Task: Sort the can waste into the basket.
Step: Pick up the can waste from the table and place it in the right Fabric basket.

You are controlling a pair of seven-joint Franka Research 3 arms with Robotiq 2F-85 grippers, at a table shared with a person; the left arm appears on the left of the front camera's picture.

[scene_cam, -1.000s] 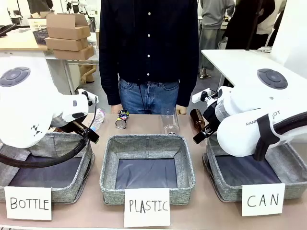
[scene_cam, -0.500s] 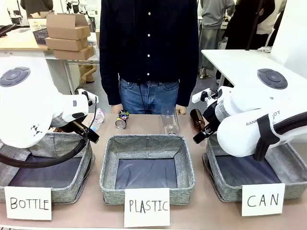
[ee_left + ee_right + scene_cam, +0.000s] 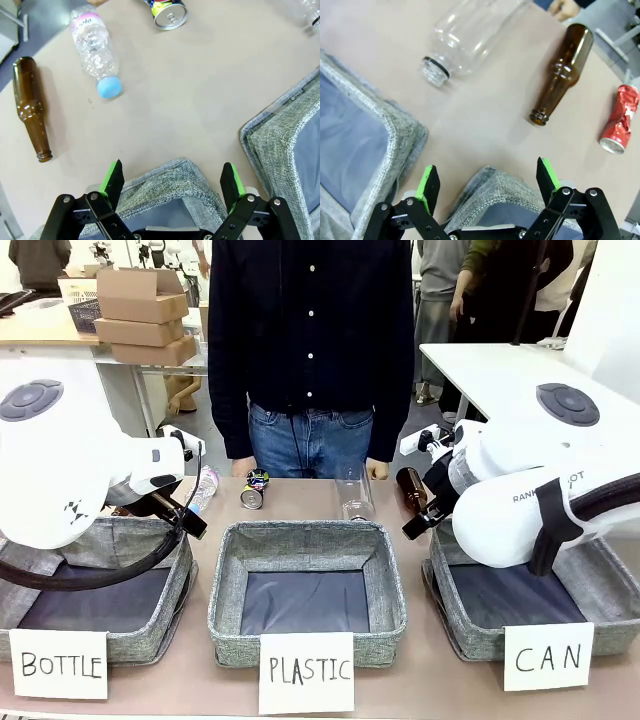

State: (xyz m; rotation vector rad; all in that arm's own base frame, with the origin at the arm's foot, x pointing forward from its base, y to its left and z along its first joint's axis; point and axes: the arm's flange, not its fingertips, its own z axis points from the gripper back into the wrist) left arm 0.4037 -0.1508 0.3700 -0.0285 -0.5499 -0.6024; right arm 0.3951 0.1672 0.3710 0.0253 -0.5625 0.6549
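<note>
- Left gripper (image 3: 171, 172): jaws spread wide, with nothing between the green pads. It hangs over a grey woven bin corner.
- Right gripper (image 3: 486, 172): jaws spread wide and empty. The woven corner beneath it is probably part of the basket (image 3: 470, 635), but the wrist view alone does not settle which bin it is.
- Basket: front right of the table (image 3: 420, 680), marked with a white "CAN" sign. The visible part of its dark lining is bare.
- Red can (image 3: 620, 125): crushed, lying on the table outside the basket, near the mouth of a brown bottle (image 3: 567, 72).
- Dark can (image 3: 169, 11): lying on its side at the far edge of the table, in front of the person (image 3: 310, 340) and beyond the "PLASTIC" bin (image 3: 305, 532). A plastic bottle (image 3: 97, 55) with a blue cap lies near it.
- Clear bottle (image 3: 470, 30): uncapped, lying beside the brown bottle and apart from it.
</note>
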